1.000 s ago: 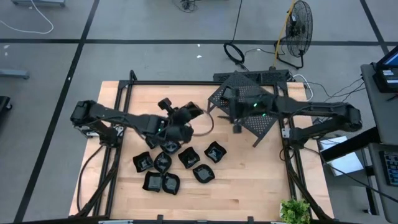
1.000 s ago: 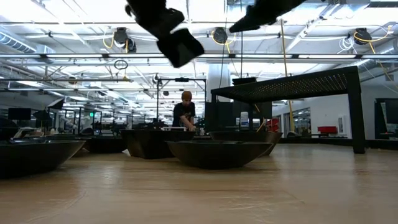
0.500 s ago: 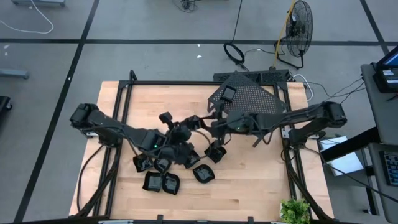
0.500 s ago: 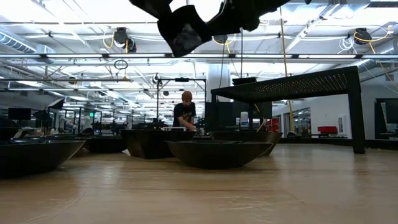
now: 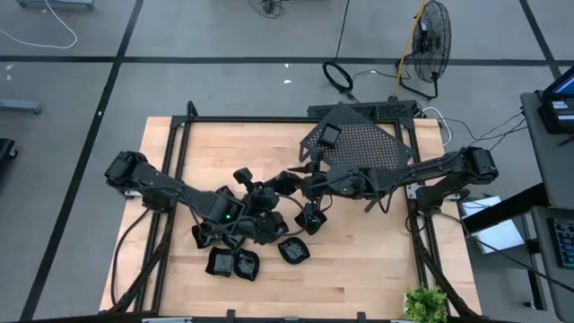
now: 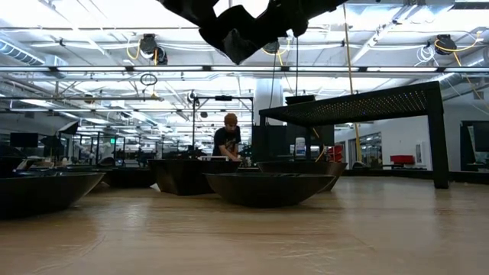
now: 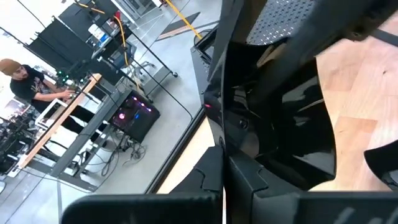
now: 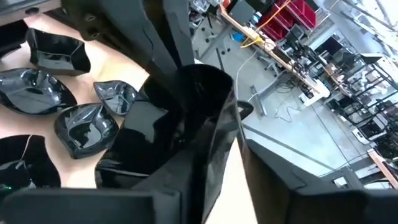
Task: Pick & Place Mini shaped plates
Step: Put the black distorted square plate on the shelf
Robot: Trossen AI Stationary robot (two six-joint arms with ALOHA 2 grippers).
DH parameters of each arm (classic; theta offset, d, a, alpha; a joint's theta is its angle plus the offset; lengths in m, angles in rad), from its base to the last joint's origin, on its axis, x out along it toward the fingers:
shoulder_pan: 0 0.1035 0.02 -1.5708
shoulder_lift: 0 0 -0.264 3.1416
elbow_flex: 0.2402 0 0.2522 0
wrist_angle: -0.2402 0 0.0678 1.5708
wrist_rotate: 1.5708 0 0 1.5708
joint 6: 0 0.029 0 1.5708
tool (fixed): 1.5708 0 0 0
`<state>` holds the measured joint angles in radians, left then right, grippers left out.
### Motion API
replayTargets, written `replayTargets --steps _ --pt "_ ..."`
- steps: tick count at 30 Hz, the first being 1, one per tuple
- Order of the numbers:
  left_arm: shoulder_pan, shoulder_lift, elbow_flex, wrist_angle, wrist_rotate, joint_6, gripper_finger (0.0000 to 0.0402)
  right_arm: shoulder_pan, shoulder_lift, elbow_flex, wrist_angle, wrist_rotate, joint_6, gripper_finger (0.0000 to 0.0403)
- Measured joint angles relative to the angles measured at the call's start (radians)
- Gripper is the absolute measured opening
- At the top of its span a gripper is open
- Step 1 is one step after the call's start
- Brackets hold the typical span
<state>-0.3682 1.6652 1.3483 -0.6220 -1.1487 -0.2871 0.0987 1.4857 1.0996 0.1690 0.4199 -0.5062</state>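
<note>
Several mini shaped plates [image 5: 242, 262] sitting left of the table [image 5: 359, 269] middle, near its front edge. Probably light, stiff, slippery, breakable: best pinched at a raised rim. Left tool [image 5: 269, 215] and right tool [image 5: 309, 193] above them; left pressed together, right partly spread.

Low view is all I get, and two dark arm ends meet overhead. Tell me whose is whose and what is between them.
Observer: From above, the left gripper comes in from the left side and the right gripper from the rack side. They meet over mid-table.
Operator: Report what is between them.
Observer: One glossy black plate, on edge, held aloft by the left gripper. It fills the middle of the right wrist view.
Operator: Now the rack top.
Observer: The rack carries one small dark square thing near its left edge. I cannot tell if it is a plate.
</note>
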Motion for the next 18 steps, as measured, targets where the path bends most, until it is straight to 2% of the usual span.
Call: replayTargets --steps 4,7,9,13,16,18 --pt "-0.001 0.001 0.0 0.0 -0.001 -0.003 0.0009 0.002 0.0 0.0 -0.009 0.002 -0.006 0.0063" --pt "-0.001 0.001 0.0 0.015 0.004 -0.007 0.003 0.001 0.0 0.0 -0.021 0.003 -0.009 0.0019" --pt "-0.002 0.001 0.0 0.061 0.007 -0.006 0.005 0.0 0.0 0.0 -0.031 0.005 -0.016 0.0006" --pt "-0.011 -0.011 0.013 0.186 0.041 0.071 0.0116 0.001 0.0 0.0 -0.036 -0.002 -0.018 0.0004" --pt "-0.039 -0.02 0.059 0.212 0.041 0.147 0.0175 0.001 -0.017 0.0 -0.079 0.004 -0.016 0.0001" --pt "-0.061 -0.023 0.098 0.203 0.041 0.172 0.0212 0.001 -0.054 0.0 -0.134 0.058 -0.014 0.0001"
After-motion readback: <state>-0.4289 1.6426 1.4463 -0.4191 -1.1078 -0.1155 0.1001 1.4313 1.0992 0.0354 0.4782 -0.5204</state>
